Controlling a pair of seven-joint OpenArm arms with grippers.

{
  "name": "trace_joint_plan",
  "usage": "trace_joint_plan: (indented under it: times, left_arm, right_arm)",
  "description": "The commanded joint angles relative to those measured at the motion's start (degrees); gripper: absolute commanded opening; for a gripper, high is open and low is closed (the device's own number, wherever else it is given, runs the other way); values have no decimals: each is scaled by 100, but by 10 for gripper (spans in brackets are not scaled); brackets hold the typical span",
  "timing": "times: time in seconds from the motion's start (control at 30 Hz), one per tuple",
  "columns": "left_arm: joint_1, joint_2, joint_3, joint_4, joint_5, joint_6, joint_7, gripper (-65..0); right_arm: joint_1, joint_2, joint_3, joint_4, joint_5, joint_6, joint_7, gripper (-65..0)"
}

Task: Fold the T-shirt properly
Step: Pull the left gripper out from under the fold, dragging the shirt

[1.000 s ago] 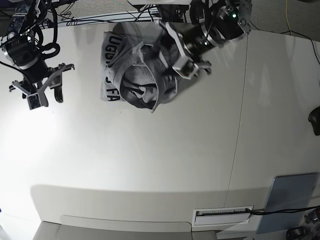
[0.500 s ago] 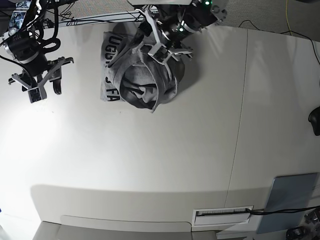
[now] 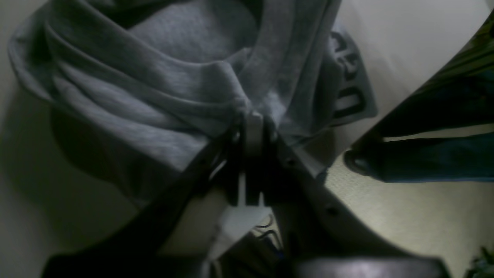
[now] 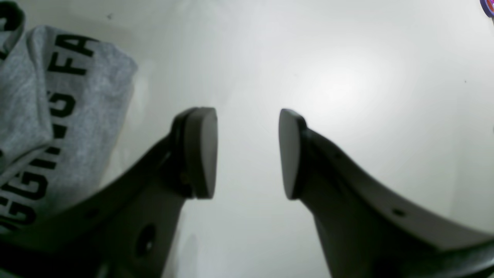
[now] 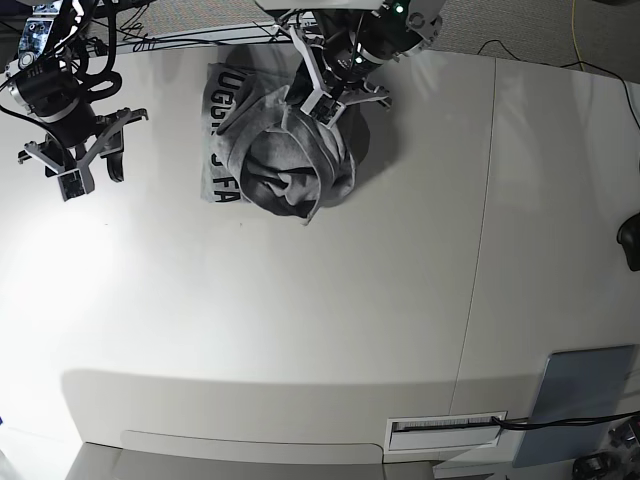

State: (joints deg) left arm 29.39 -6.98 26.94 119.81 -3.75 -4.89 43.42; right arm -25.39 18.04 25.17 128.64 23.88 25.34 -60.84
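Note:
The heather-grey T-shirt (image 5: 275,150) lies crumpled in a bunched heap at the far middle of the white table, with black lettering along its left edge. My left gripper (image 5: 318,103) sits on the heap's top right. In the left wrist view its jaws (image 3: 252,116) are pinched together on a fold of the T-shirt (image 3: 154,96). My right gripper (image 5: 88,175) hovers over bare table left of the shirt. In the right wrist view it (image 4: 247,154) is open and empty, and the lettered edge of the shirt (image 4: 50,116) shows at the left.
A flat grey-blue pad (image 5: 585,400) lies at the near right corner, with a white slotted strip (image 5: 445,430) beside it. A dark object (image 5: 630,240) pokes in at the right edge. A seam (image 5: 482,250) runs down the table. Cables lie beyond the far edge.
My left gripper has moved left from beside the heap onto its top right and closed on a fold. My right arm has shifted only slightly.

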Motion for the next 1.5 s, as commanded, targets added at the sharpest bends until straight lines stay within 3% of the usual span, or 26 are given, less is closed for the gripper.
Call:
trace_joint_plan:
  times: [0.0,0.1,0.2,0.33,0.43,0.57,0.63,0.8,0.87,1.0,1.07,1.17,1.33,1.47]
  left_arm:
    - [33,20,26,118,125,2,-72,-650]
    - [136,-127,24,315,566,404,22,-650]
    - [339,-501,7,540,1014,951,-164,-650]
    - [608,-951,-184,599,1106,1676,-411,-650]
    - [767,-1102,-509,599,1102,1937,-411,-650]
    - [876,-1110,-1241,592,820,1923,-474,-650]
    - [874,-1110,-1628,584,396,1670,-474,-650]
    - [907,-1110,-2295,570,-732,636,-400,-650]
    - [903,-1110,-2387,570,-787,479,-343,-586]
    - [874,-1113,-2702,570,-638,483,-448,-384]
    - [841,-1110,-3005,570,-660,483,-623,-333]
    - [656,-1113,-3429,570,-1014,387,-752,-334]
    - [26,-1078,-3528,483,-2092,-938,-748,-334]
    - [-634,-1080,-3110,17,-2111,-1067,-743,-334]
  right_arm:
    - [13,70,44,101,9,-31,129,-390]
    - [13,70,44,101,9,-28,136,-390]
    - [15,70,44,101,9,-28,188,-390]
    - [15,70,44,101,9,-28,205,-390]
    - [15,70,44,101,9,-28,216,-390]
    - [15,70,44,101,9,-28,232,-390]
    - [15,70,44,101,9,-28,232,-390]
    - [13,70,44,101,9,-28,234,-390]
    - [15,70,44,101,9,-28,234,-390]
    - [15,70,44,101,7,-28,232,-390]
    - [13,70,44,101,7,-28,229,-390]
    - [15,70,44,101,9,-28,229,-390]
    - [15,70,39,101,13,-28,234,-390]
    - [13,70,39,101,11,-28,190,-390]
